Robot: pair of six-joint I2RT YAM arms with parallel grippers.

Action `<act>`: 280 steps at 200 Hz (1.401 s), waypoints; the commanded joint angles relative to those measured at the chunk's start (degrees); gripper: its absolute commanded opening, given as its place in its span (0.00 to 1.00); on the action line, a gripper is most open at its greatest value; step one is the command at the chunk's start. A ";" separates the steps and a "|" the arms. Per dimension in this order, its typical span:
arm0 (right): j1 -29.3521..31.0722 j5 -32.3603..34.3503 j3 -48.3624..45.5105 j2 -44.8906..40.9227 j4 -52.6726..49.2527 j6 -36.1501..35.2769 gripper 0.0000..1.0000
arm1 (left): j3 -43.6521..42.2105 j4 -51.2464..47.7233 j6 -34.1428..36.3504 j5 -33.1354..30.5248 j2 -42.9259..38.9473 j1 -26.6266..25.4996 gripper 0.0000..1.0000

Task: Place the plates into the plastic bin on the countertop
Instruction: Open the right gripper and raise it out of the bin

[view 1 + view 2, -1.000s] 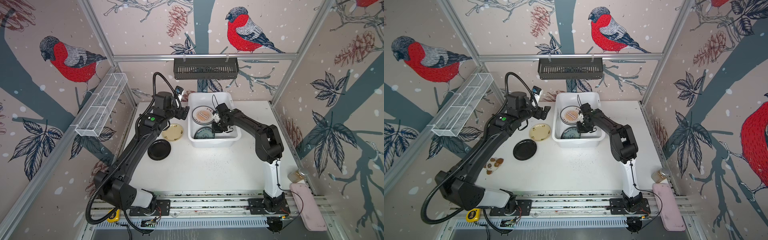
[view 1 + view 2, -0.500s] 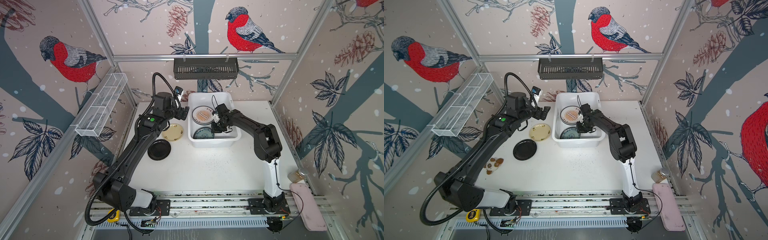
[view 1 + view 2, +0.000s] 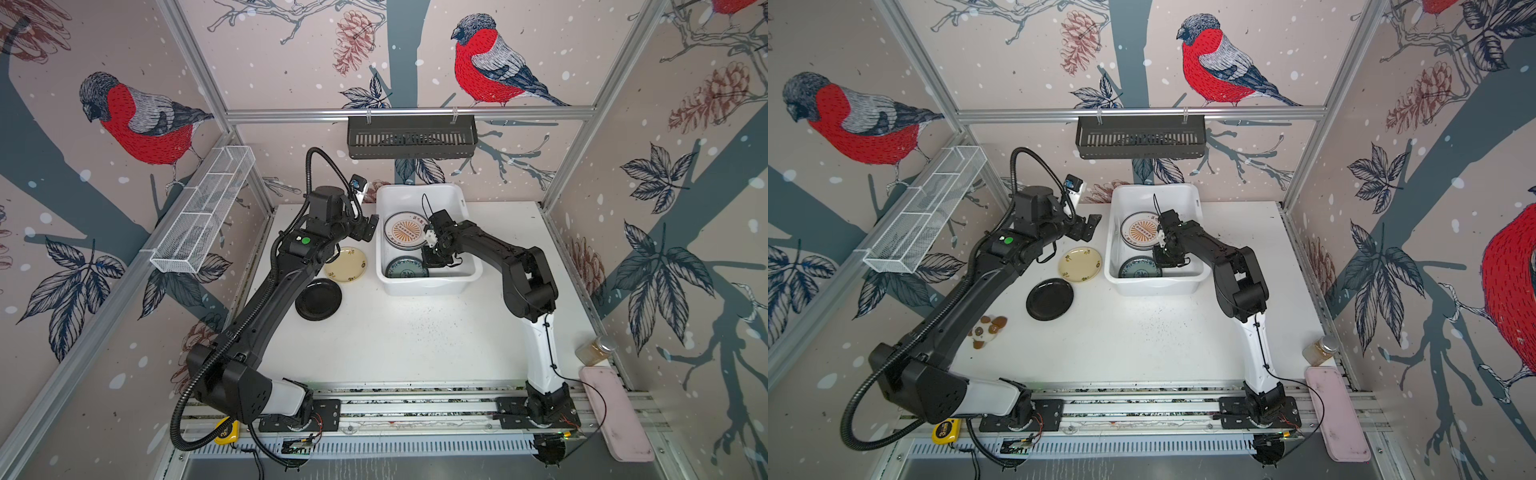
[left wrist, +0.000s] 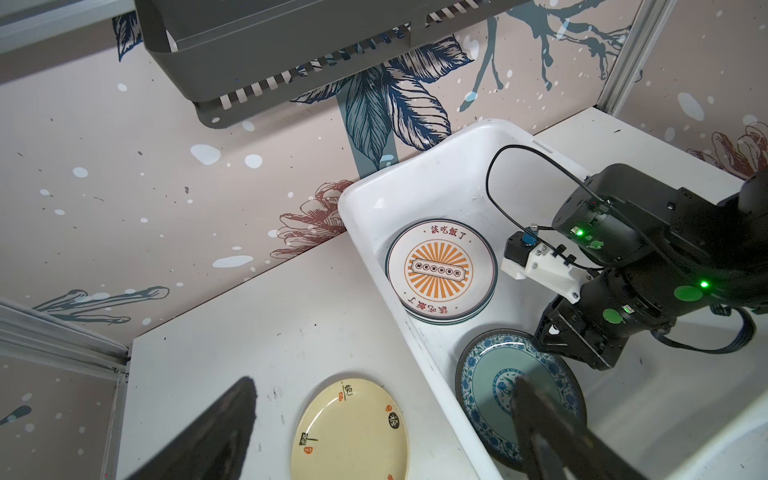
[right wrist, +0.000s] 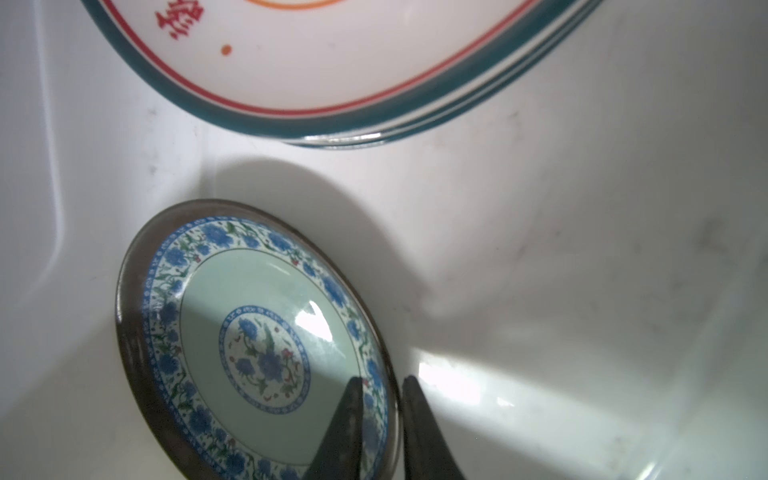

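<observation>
The white plastic bin (image 3: 428,286) stands at the back of the countertop (image 3: 415,340). Inside it lie a stack of plates with an orange sunburst one (image 3: 405,230) (image 4: 440,270) on top, and a teal patterned plate (image 3: 406,268) (image 5: 249,332). My right gripper (image 5: 382,380) (image 3: 432,259) reaches into the bin, its fingers slightly open on either side of the teal plate's rim. Left of the bin, a pale yellow plate (image 3: 345,264) (image 4: 349,432) and a black plate (image 3: 318,299) lie on the countertop. My left gripper (image 4: 384,380) (image 3: 368,228) hovers wide open and empty above the yellow plate.
A black slotted rack (image 3: 411,137) hangs on the back rail. A white wire basket (image 3: 203,208) hangs on the left wall. A jar (image 3: 594,351) and a pink pad (image 3: 615,415) sit at the front right. Small brown pieces (image 3: 986,330) lie by the left arm.
The right gripper's jaws have eased slightly apart at the teal plate's rim. Both arms have barely moved.
</observation>
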 commanded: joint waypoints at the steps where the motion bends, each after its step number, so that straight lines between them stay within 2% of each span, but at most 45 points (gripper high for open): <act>1: 0.13 0.82 0.94 0.53 -1.38 -0.17 0.23 | -0.51 2.92 0.16 1.00 -0.29 0.14 0.95; 51: 0.12 1.47 2.16 0.54 -2.37 -0.43 0.33 | -1.80 2.74 -1.36 0.66 -0.29 0.14 0.95; 134: -0.40 2.77 2.49 -4.29 -4.71 -2.04 0.42 | -3.49 2.13 -2.49 -1.76 0.80 0.56 0.96; 229: -1.09 3.80 2.85 -12.20 -7.03 -3.18 0.45 | 0.93 -2.48 -5.20 -1.10 5.39 5.90 0.96; 280: -4.33 1.33 2.20 -18.31 -5.96 -1.93 0.45 | 5.23 -7.18 -2.71 -0.16 8.60 9.63 0.96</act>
